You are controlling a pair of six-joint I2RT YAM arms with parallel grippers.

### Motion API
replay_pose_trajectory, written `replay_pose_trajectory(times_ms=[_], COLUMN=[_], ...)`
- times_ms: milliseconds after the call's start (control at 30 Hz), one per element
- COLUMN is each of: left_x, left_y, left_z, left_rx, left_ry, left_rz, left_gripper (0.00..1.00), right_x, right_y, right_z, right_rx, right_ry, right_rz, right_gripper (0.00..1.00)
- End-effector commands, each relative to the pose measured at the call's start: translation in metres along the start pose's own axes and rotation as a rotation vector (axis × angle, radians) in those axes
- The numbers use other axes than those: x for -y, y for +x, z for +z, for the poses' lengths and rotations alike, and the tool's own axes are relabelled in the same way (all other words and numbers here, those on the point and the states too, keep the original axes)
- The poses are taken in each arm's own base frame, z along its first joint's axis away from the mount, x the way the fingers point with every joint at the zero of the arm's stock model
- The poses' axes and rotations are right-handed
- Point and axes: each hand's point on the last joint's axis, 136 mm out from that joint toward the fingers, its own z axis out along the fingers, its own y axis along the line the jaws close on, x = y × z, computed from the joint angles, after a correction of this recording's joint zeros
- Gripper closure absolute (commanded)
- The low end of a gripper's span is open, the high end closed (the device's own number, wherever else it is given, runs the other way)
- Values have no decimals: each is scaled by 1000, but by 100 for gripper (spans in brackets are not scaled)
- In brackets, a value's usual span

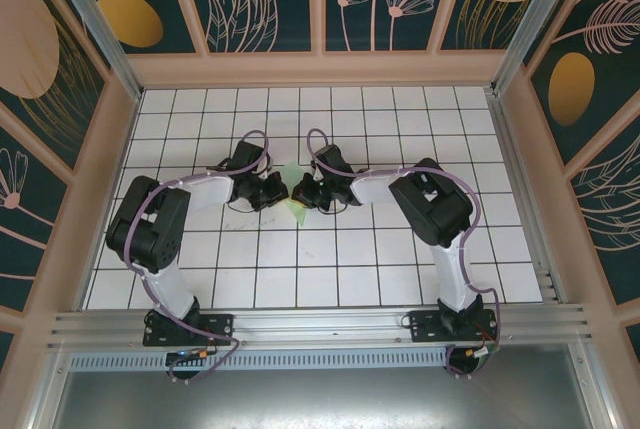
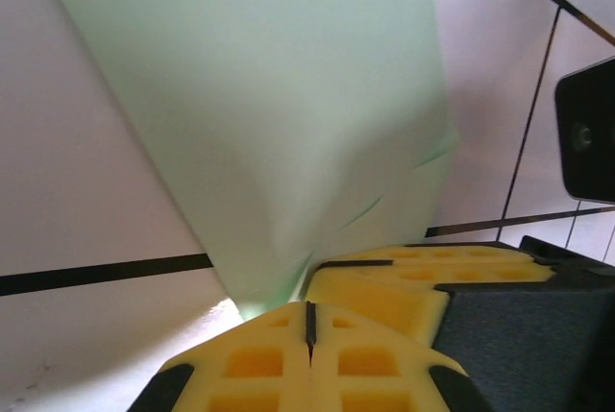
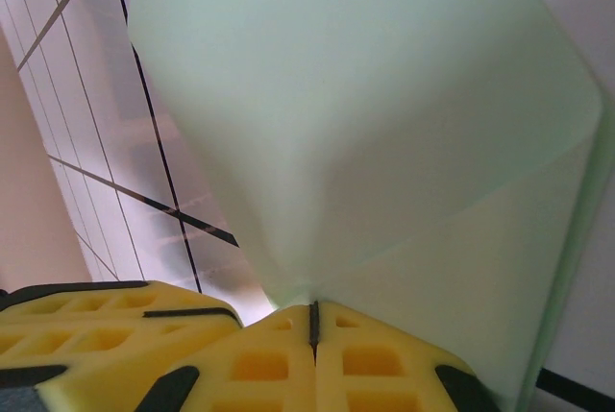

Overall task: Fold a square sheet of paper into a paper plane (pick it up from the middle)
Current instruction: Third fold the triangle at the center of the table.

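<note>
We see the main risk at the pinch itself. The left claw [image 2: 309, 327] has its yellow pads pressed together at the narrow gathered end of the square sheet of paper [image 1: 294, 199], though the green tip sits slightly to one side of the seam, so we judge that hold to be shallow. The right claw [image 3: 313, 324] is likewise pressed together, with the sheet running straight into its seam. The two claws sit just beside each other over the middle of the bench [image 1: 400, 279], with the sheet between them and touching both. If they draw apart unevenly, the thin paper could tear at the gathered point or slide out of the shallower hold. If they crowd inward, their pads could knock together and crumple the layers. The broad free part fans away from the pads unsupported, so it may sag or twist, which would set the next crease off line. In the overhead view the sheet reads as a slim pale-green shape. Its long axis runs from the far side of the bench toward the near edge, leaning slightly. It seems to taper toward the near edge, but it is too small there for us to be sure which end is the point.
</note>
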Motion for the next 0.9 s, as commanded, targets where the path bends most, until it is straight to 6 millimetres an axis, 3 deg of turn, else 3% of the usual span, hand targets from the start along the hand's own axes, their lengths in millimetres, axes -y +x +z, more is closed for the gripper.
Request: replay_pose_trajectory(times_ms=[0, 400, 700, 867], left_x=[-2, -17, -47, -55], left_y=[1, 7, 14, 15], left_z=[5, 14, 16, 16], left_rx=[-16, -37, -54, -58], left_ry=[-21, -74, -211, -244], left_rz=[12, 9, 40, 49], left_gripper=[100, 100, 100, 100], right_x=[37, 26, -19, -8], right_y=[11, 9, -4, -7], right_z=[5, 2, -23, -30], right_rx=[-27, -21, 17, 6], right_ry=[129, 93, -24, -10], right_rz=[44, 31, -75, -141], right_gripper=[100, 100, 100, 100])
